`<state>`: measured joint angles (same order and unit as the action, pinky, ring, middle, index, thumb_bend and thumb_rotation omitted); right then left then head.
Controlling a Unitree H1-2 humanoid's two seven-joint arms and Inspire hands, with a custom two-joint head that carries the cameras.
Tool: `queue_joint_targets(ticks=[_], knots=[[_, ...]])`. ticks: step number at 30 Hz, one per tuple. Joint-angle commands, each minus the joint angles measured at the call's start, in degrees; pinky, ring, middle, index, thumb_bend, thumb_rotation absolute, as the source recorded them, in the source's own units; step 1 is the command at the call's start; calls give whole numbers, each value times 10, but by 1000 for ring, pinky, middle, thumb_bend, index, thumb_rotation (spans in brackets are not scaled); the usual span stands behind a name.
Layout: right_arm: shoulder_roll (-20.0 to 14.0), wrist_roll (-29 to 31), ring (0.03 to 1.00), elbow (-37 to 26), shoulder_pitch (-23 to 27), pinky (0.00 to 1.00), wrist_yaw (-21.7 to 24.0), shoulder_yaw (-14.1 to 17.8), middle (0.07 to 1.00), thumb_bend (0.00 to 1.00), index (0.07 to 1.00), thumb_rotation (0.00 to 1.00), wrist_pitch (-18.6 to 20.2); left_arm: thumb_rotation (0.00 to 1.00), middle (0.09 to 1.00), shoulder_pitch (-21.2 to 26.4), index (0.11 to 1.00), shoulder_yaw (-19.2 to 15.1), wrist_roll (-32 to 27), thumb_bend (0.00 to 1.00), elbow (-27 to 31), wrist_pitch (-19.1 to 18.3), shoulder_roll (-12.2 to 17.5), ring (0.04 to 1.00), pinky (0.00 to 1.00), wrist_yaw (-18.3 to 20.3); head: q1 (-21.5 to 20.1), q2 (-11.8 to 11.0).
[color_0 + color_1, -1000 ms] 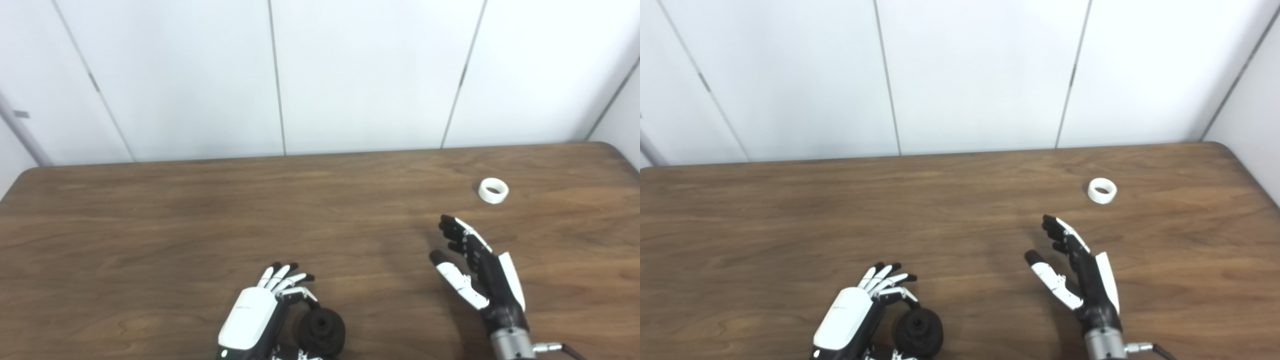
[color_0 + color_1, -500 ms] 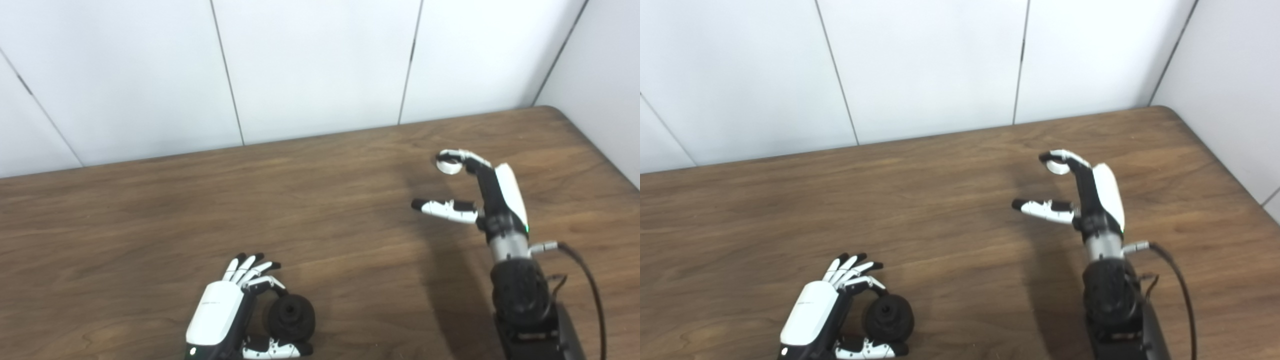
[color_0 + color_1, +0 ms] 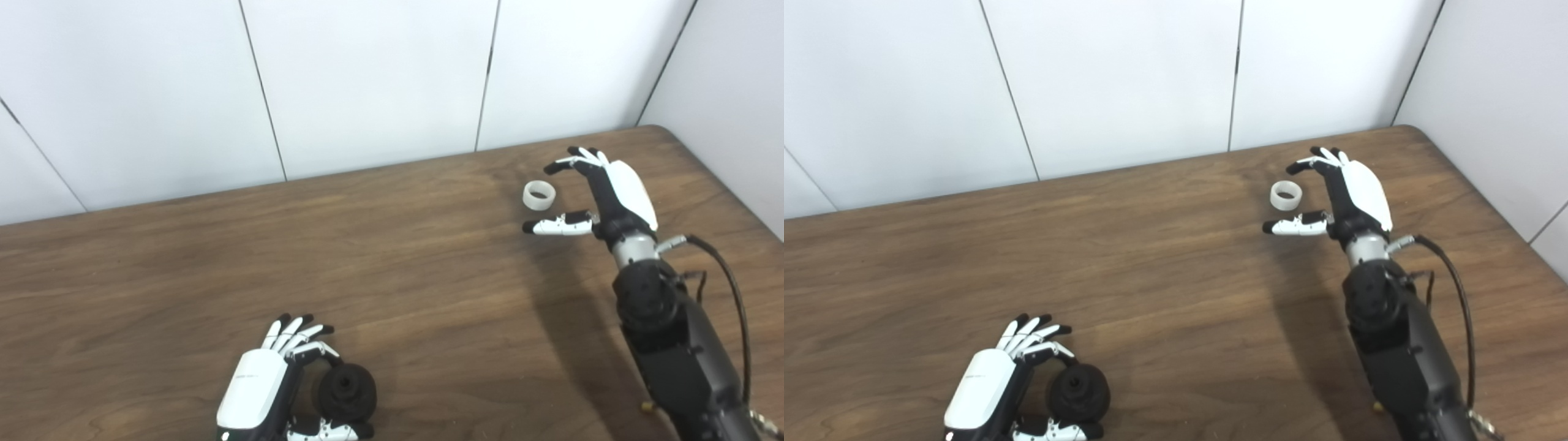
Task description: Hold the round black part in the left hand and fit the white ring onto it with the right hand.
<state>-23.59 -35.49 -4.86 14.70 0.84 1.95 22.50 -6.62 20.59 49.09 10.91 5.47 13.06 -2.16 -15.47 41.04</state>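
I see my right hand [image 3: 603, 190] upper right, fingers spread and empty around the small white plastic ring [image 3: 539, 195] lying on the table, while my left hand [image 3: 269, 386] at bottom centre cups the round black part [image 3: 346, 392].

The left hand [image 3: 260, 392] is cut off at the wrist by the bottom edge, and its palm side is hidden under its white back. Whether its fingers and thumb actually press the round black part [image 3: 345, 392] cannot be told. The right hand [image 3: 603, 190] hides its palm, and its forearm runs off the lower right corner.
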Motion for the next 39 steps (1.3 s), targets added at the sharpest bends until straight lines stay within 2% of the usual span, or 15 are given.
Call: queue_joint_targets(ticks=[1,7,11,20,26,39], knots=[[-29,-19,1000,7,40,1000,11,-9,966,910,723,262,9,55,827,-9,484,-4,1,525,-1,-7,12,933,1000,14,-2,0],[-52,-29,1000,65,82,1000,29,-34,997,939,742,288,23,55,825,-11,484,-7,1,525,1,-7,14,931,1000,17,-5,-1],[-55,-35,1000,99,111,1000,43,-46,1000,943,753,292,41,55,823,-13,484,-8,3,525,4,-7,15,930,1000,20,-9,-1],[-60,-48,1000,171,161,1000,72,-63,1000,935,746,286,44,55,821,-18,484,-8,2,524,8,-4,16,934,1000,20,-10,-1],[-64,-64,1000,196,179,1000,104,-68,1000,921,744,290,44,55,819,-23,484,-7,5,524,14,-5,16,934,1000,22,-10,-1],[-56,-99,1000,250,206,1000,133,-64,988,903,728,290,44,55,816,-26,484,-9,4,524,19,-4,15,934,1000,23,-11,1]])
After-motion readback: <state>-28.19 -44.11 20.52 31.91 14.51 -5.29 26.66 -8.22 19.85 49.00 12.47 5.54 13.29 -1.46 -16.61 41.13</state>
